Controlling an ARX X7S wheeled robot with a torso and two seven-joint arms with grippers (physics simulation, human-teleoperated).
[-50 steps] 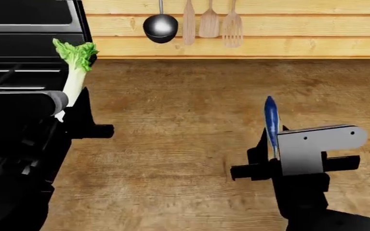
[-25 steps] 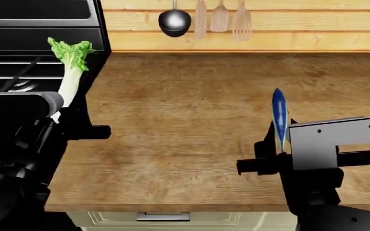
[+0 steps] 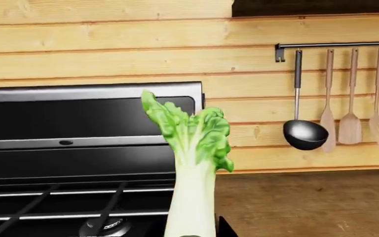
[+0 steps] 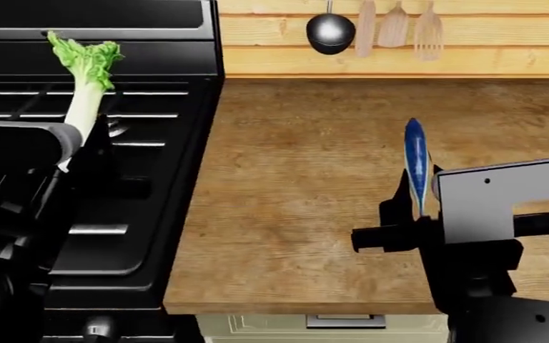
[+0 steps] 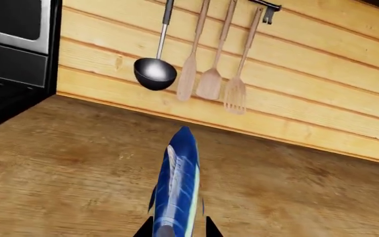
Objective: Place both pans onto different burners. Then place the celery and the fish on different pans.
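The view is swinging toward the stove (image 4: 160, 214), now filling the left. The left end effector (image 4: 74, 153) is gripping the celery (image 4: 82, 86) above its grates; the right end effector (image 4: 416, 214) is clutching the fish (image 4: 414, 168) over the bench (image 4: 303, 179). No pans are showing.

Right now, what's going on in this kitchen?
A two-armed robot holds food in each pincer. The left pincer grips the celery upright over the black stove. The right pincer holds the fish above the wooden counter. No pan shows in these views.
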